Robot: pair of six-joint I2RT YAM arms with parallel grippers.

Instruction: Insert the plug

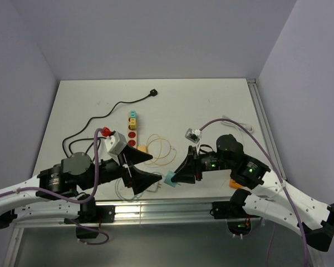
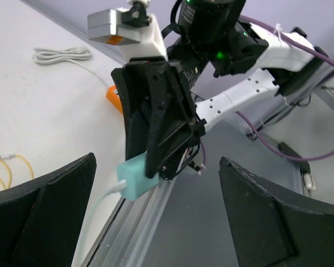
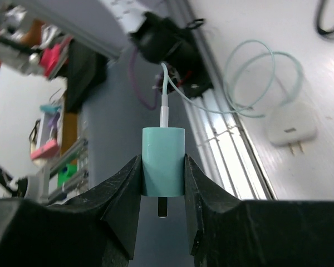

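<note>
The plug (image 3: 162, 161) is a teal block with a white cable out of its top and a dark prong below. My right gripper (image 3: 162, 172) is shut on it, one finger on each side. From above, the plug (image 1: 170, 179) hangs at the table's near edge, at the tip of the right gripper (image 1: 175, 177). My left gripper (image 1: 156, 167) is open just left of it, with nothing between its fingers. Its wrist view shows the plug (image 2: 134, 175) ahead of its wide jaws, pinched by the right arm's black fingers (image 2: 156, 122). A power strip (image 1: 132, 127) with coloured sockets lies mid-table.
A white charger (image 3: 292, 127) and a pale cable loop (image 3: 261, 78) lie on the table near the front rail. A yellow cable loop (image 1: 158, 147) sits beside the strip. A black cord (image 1: 117, 105) runs across the back left. An orange block (image 1: 234, 182) lies under the right arm.
</note>
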